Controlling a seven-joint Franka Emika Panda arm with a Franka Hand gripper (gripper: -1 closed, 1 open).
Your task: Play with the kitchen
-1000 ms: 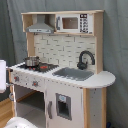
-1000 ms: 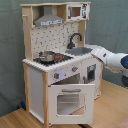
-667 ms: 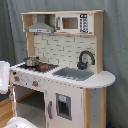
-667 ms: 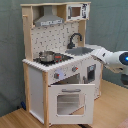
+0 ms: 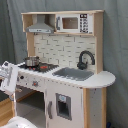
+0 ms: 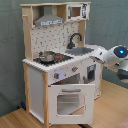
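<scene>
kitchen (image 6: pixel 55 75) upright on floor, oven door (image 6: pixel 70 101) ajar, arm (image 6: pixel 113 56) beside counter, jaws state unclear

we see the arm (image 6: pixel 114 56) in the second exterior view now with its head a little higher, its fingers barely moved. in the first exterior view its white part (image 5: pixel 9 76) shows barely shifted.

Kitchen (image 5: pixel 75 95) painted white with pale wood edges. Pot (image 6: pixel 47 55) shiny metal. Faucet (image 5: pixel 84 59) black, glossy. Sink (image 5: pixel 74 74) grey.
</scene>
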